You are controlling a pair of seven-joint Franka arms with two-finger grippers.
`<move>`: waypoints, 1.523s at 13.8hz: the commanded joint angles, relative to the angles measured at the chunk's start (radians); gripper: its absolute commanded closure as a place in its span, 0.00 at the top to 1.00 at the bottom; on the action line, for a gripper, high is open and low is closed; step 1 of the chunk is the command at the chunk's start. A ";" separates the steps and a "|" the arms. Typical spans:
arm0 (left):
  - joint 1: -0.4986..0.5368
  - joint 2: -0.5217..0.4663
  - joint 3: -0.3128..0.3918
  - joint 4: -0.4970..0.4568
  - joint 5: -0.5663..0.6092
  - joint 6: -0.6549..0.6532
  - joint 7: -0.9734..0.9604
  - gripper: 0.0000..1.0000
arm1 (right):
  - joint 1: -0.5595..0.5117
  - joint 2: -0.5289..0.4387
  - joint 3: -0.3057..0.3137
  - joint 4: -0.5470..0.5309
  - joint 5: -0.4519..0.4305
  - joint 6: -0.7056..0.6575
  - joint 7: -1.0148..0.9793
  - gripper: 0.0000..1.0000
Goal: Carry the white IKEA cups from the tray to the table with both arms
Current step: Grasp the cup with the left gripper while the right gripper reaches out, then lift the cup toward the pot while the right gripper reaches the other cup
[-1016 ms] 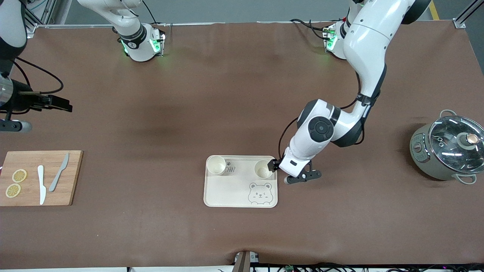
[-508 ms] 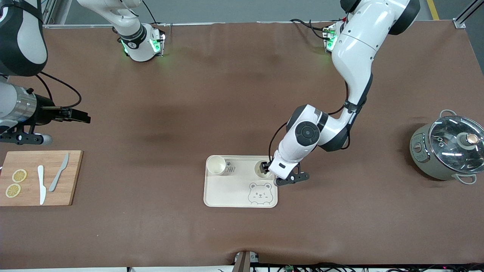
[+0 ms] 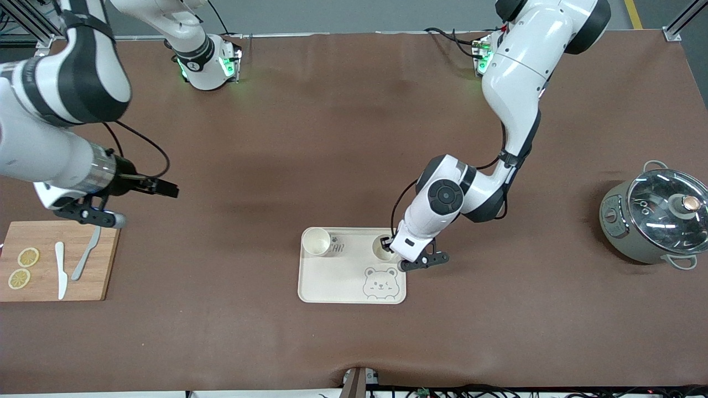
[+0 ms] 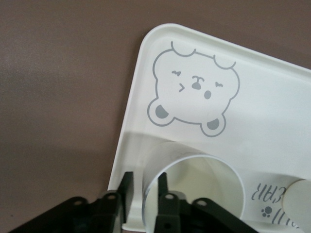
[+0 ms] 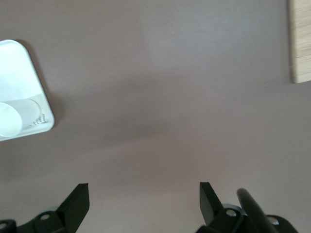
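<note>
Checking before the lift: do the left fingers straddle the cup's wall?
Yes, in the left wrist view one of the fingers sits inside the cup, the other outside.

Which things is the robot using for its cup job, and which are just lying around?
For the job:
- cup on the bear tray, its wall between the left tool's closing fingers
- second cup on the tray
- right tool, open, over bare table

Just lying about:
- pot with glass lid
- cutting board with lemon slices and two knives
</note>
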 commanded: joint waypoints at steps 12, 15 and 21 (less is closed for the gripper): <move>0.054 -0.147 0.013 0.024 0.003 -0.081 0.008 0.00 | 0.179 0.152 -0.006 0.009 0.102 0.267 0.236 1.00; 0.134 -0.229 0.004 0.018 0.005 -0.186 0.063 0.00 | 0.220 0.198 -0.006 0.015 0.105 0.359 0.266 1.00; 0.319 -0.351 0.004 -0.098 0.005 -0.395 0.264 0.00 | 0.312 0.359 -0.006 0.112 0.096 0.426 0.322 1.00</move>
